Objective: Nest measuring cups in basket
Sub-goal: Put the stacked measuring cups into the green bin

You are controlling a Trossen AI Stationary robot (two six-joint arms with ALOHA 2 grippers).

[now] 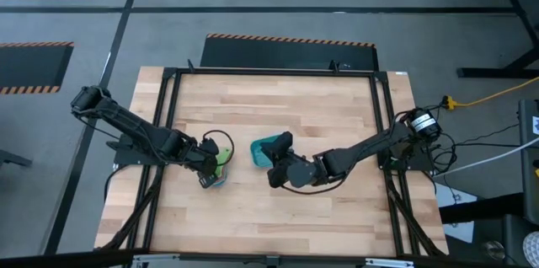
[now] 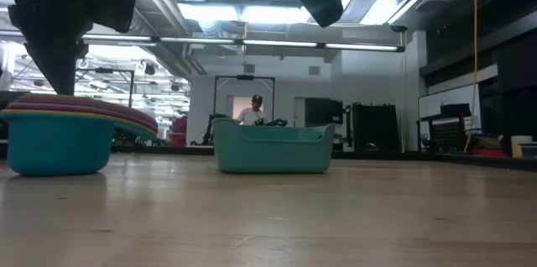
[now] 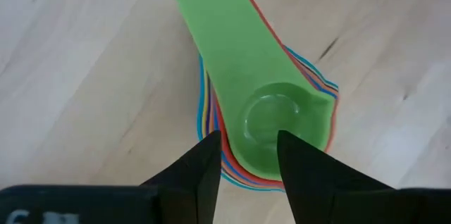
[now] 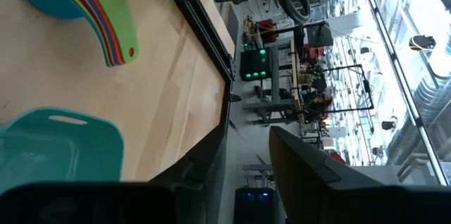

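A nested stack of measuring cups point(image 2: 59, 137) stands on its light blue bottom cup on the table, left of the basket. The green cup point(image 3: 271, 122) lies on top, and the handles point(image 2: 126, 117) fan out toward the basket. My left gripper point(image 3: 248, 136) hangs open right over the stack, pointing down, with a fingertip on either side of the green bowl. The teal basket point(image 2: 273, 148) rests on its base at mid-table, and nothing shows above its rim. My right gripper point(image 1: 282, 143) is open and holds nothing, well above the basket point(image 4: 60, 146). My left gripper's fingertips point(image 3: 211, 146) reach down to the top of the stack at the green cup's bowl point(image 3: 271, 122). I cannot tell whether they touch it. The stack sits on the table, not lifted.
Black frame rails point(image 1: 168, 125) run along the table's left, right and far sides. Bare wood lies in front of the stack and the basket point(image 2: 268, 217). A person point(image 2: 256, 107) stands far back in the room beyond the table.
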